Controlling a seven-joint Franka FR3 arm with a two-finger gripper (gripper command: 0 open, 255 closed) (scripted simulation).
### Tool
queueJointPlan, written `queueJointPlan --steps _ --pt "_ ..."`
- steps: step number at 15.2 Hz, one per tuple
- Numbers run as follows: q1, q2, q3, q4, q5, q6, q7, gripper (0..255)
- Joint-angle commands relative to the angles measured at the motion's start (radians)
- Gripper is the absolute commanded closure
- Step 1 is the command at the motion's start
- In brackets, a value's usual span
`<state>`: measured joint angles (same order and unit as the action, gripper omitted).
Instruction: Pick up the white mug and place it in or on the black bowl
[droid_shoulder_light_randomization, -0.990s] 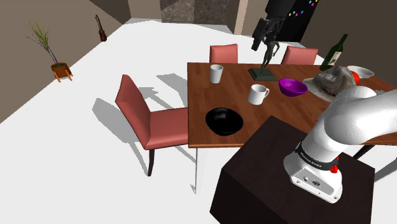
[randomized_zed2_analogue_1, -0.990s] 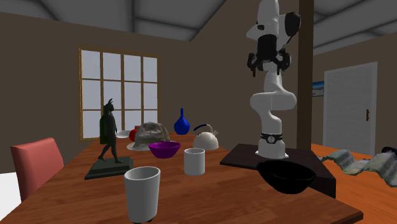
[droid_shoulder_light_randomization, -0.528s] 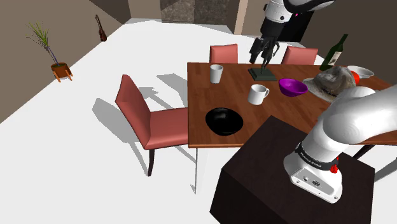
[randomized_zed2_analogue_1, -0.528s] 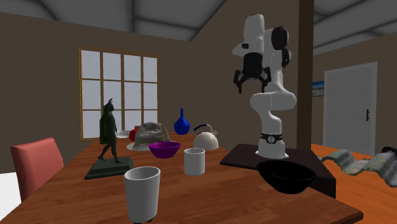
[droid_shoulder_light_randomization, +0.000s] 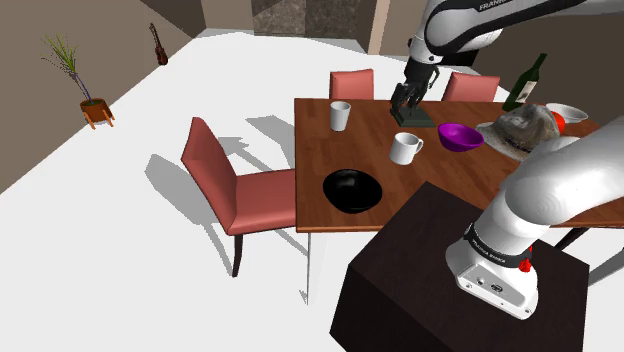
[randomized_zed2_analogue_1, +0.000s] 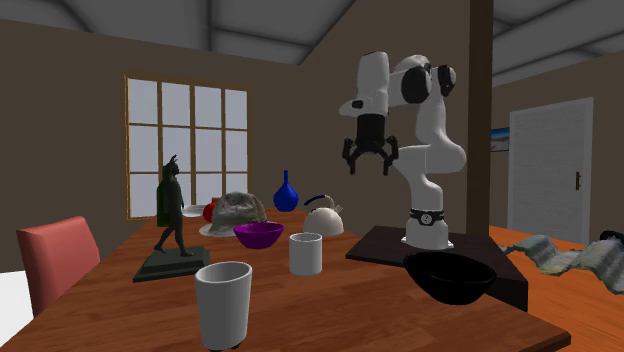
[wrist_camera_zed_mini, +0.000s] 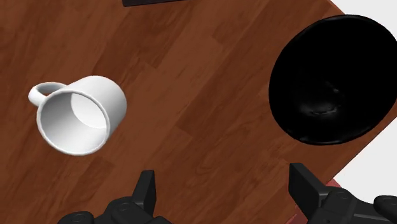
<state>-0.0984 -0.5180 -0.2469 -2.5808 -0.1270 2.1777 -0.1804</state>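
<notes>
The white mug (droid_shoulder_light_randomization: 405, 148) (randomized_zed2_analogue_1: 305, 253) with a handle stands upright on the brown wooden table (droid_shoulder_light_randomization: 320, 150), and the wrist view looks down into the mug (wrist_camera_zed_mini: 76, 114). The black bowl (droid_shoulder_light_randomization: 352, 189) (randomized_zed2_analogue_1: 450, 276) (wrist_camera_zed_mini: 331, 79) rests near the table's edge closest to the stand. My black gripper (droid_shoulder_light_randomization: 405, 100) (randomized_zed2_analogue_1: 368, 160) (wrist_camera_zed_mini: 226, 184) hangs open well above the table, pointing down at the bare wood between mug and bowl. Nothing is between its fingers.
A handleless white cup (droid_shoulder_light_randomization: 340, 115) (randomized_zed2_analogue_1: 223, 303), a dark figurine (randomized_zed2_analogue_1: 172, 225) on a base, a purple bowl (droid_shoulder_light_randomization: 460, 135) (randomized_zed2_analogue_1: 258, 234), a bottle (droid_shoulder_light_randomization: 525, 83) and a teapot (randomized_zed2_analogue_1: 324, 217) share the table. Red chairs (droid_shoulder_light_randomization: 235, 185) stand around it.
The arm has swung down and out over the table, and the gripper has come lower, shifting toward the second exterior view's left. Mug and bowl have not moved.
</notes>
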Motion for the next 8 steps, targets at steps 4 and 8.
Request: queueJointPlan --steps 4,8 --pt "-0.016 0.15 -0.078 -0.01 -0.003 0.143 -0.077 0" --pt "-0.016 0.296 -0.141 0.013 0.029 0.251 -0.155 0"
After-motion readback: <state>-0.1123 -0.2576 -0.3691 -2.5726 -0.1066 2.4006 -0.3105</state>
